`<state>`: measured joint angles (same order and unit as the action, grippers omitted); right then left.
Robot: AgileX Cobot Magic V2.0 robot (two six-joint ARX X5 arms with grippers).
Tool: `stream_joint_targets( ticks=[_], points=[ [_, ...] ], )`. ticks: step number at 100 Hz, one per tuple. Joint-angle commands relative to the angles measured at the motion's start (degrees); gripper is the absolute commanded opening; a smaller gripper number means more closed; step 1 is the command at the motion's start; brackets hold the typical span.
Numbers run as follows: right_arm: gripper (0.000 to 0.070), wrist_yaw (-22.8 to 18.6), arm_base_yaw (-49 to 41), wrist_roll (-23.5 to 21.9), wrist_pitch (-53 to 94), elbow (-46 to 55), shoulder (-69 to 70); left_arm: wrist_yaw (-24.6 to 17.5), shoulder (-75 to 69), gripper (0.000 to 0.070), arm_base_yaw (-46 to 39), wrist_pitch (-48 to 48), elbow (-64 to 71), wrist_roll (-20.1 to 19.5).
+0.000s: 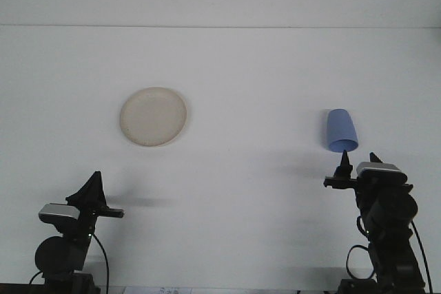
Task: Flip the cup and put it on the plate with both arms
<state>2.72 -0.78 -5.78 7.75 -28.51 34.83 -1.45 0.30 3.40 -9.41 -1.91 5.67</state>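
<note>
The blue cup [342, 131] lies on its side on the white surface [262, 87], well apart from the cream plate [153, 116]. You have flipped and placed nothing yet. Your right pincer [357, 161] hovers just beside the cup; your left pincer [94, 184] waits low. The right one is open; the left one is closed.

At the lower left of the frame, the left end effector [91, 185] is matte black, tapering to a point above a silver-grey block and a round black joint (a thin black cable curves beside it). At lower right, the right end effector [356, 164] matches it, but is open.
</note>
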Motion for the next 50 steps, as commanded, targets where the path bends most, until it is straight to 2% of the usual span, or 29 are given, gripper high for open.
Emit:
stream_joint_targets(
  ticks=[1, 6, 28, 50],
  points=[
    [0.0444, -0.39, -0.04, 0.74, -1.44, -0.04, 3.63, -0.07, -0.02, 0.0012, -0.02, -0.57, 1.09, 0.44],
    [0.0426, -0.52, -0.24, 1.33, -2.38, 0.24, 6.12, -0.07, -0.02, 0.0012, -0.02, -0.57, 1.09, 0.44],
    [0.0425, -1.44, -2.54, 1.7, -15.04, 4.52, 16.13, -0.07, -0.02, 0.0012, -0.02, -0.57, 1.09, 0.44],
    [0.0425, -1.29, -2.91, -0.46, -25.11, 5.77, 27.52, -0.07, -0.02, 0.0012, -0.02, -0.59, 1.09, 0.44]
  ],
)
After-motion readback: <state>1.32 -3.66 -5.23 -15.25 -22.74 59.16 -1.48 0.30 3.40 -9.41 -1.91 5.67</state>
